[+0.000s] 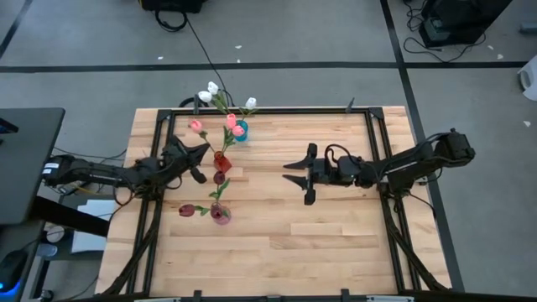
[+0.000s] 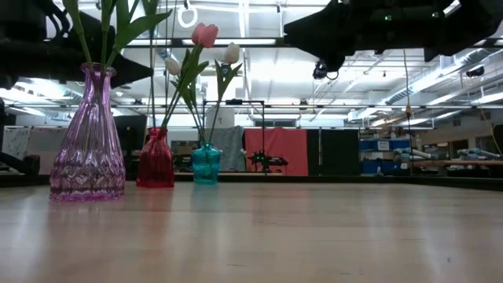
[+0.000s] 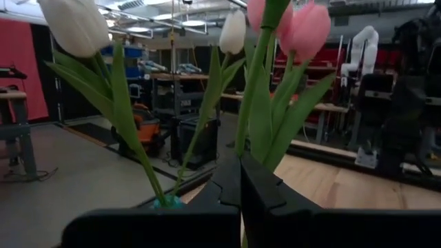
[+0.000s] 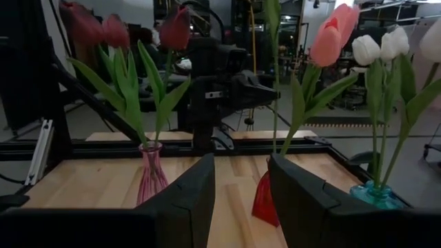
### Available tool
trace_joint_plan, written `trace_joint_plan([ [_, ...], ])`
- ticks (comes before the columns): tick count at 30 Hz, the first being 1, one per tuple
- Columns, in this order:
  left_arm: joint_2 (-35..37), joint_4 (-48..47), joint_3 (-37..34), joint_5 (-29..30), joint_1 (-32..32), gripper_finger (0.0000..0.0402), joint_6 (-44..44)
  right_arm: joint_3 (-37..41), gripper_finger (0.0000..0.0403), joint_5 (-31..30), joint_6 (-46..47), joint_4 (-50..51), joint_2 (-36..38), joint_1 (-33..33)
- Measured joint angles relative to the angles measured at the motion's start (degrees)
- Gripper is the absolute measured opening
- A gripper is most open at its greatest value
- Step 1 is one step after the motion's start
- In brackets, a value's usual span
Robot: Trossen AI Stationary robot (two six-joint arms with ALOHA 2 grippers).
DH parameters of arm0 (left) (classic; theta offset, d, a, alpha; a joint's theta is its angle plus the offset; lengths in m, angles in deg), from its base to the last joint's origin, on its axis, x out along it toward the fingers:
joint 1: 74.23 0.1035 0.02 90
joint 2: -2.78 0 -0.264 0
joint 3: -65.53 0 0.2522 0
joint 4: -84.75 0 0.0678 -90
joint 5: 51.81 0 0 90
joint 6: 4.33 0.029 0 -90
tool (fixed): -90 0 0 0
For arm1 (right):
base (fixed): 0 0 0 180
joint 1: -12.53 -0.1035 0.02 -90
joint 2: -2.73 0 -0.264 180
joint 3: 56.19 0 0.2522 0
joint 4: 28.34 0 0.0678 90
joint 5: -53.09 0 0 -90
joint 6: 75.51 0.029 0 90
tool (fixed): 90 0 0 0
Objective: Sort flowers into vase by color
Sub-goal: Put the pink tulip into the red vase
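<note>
Finishing sort: left gripper [image 1: 201, 153] closed on pink tulip stem, beside red vase [image 1: 221, 159]; release and withdraw clear of stems. Right gripper [image 1: 299, 173] open, empty, waiting.

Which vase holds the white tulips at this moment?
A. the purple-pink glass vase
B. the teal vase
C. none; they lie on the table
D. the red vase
B: in the right wrist view the white tulips rise on green stems from the teal vase, while the red vase holds pink ones.

Two dark jointed arms, black cabling, chunky matte-black fingers [image 4: 196, 200].
</note>
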Motion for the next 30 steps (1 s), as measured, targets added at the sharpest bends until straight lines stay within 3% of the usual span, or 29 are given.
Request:
trace_joint_plan([
  [12,-8.06,-2.3,0.0,-2.78,2.04,0.0,-3.24,-0.02,0.0146,-0.01,0.08,-2.04,-2.11,0.01],
  [23,-9.96,-4.41,-0.02,-1.4,2.02,0.0014,-5.25,-0.04,0.0146,-1.69,2.51,-2.82,-2.11,0.08],
  [27,-9.98,-6.58,-0.02,-1.5,2.02,0.0039,-8.87,-0.04,0.0146,-1.7,3.48,-2.82,-2.11,0.17],
  [30,-9.98,-6.67,-0.02,-2.39,2.01,0.0083,-10.31,-0.04,0.0146,-1.7,4.04,-2.96,-2.11,0.28],
])
